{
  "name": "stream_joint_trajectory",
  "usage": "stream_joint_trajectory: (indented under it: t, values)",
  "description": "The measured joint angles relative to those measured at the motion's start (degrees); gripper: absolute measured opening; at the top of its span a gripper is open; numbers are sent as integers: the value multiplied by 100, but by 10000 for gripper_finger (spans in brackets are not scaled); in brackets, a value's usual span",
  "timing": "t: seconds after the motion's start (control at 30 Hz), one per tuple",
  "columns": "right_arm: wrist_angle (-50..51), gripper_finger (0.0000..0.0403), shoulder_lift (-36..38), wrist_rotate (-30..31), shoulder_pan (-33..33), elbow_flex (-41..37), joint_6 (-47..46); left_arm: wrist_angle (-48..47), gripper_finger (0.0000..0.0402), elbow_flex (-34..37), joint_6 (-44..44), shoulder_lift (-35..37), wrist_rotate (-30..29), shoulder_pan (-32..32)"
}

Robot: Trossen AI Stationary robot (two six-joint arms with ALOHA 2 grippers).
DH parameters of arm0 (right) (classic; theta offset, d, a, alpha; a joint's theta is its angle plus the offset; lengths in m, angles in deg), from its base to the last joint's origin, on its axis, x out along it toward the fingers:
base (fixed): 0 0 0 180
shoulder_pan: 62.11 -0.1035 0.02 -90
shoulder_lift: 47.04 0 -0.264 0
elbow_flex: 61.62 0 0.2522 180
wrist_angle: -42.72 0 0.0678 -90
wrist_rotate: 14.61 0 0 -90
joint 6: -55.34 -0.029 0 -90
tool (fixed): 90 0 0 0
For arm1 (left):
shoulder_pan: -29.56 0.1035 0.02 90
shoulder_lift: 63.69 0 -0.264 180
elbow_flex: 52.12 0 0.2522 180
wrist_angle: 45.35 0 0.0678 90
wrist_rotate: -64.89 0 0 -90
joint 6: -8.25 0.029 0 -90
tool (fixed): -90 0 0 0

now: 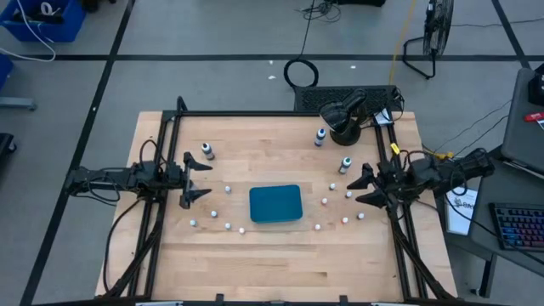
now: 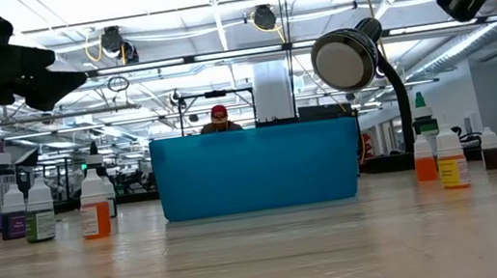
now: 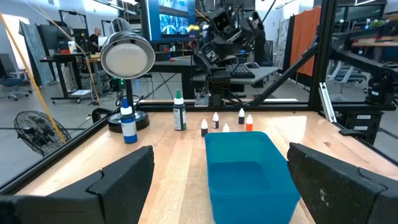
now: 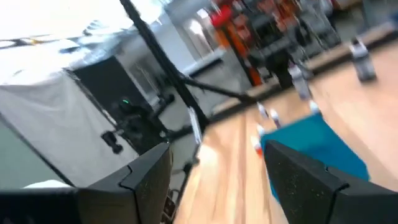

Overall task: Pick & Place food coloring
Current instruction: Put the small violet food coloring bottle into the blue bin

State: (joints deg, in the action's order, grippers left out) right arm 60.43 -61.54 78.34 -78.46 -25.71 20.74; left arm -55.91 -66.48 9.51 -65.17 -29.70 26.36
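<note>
Bare wooden table (image 1: 280, 255) along the near edge. Teal tray (image 1: 275, 204) at centre. Small food-coloring bottles (image 1: 228, 225) scattered on the table left and right of the tray; taller bottles (image 1: 207, 151) farther back, one left, two right. Black lamp (image 1: 342, 117) at far right. Left gripper (image 1: 194, 180) left of tray, fingers apart, holding nothing. Right gripper (image 1: 365, 188) right of tray, fingers apart, holding nothing.

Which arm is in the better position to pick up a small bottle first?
Probably the right. The right gripper is open with several small bottles right beside its fingertips. The left gripper, also open, has its nearest small bottles a little farther off.
</note>
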Motion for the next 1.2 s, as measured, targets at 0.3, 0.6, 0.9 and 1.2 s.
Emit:
stream_joint_trajectory:
  t: [0.3,0.6,0.9,1.2]
  values:
    - [3774,241,-3194,-194,-312,2753,-1806,0,365,0,0,0,1,-1]
    - [6874,241,-5233,-767,-742,3527,-3351,0,365,0,0,-1,1,-1]
    - [6154,241,-5421,-465,-777,2545,-3359,-2,365,0,0,-1,1,1]
    - [4710,241,-5421,-372,-777,1449,-3521,0,365,0,0,-1,0,0]
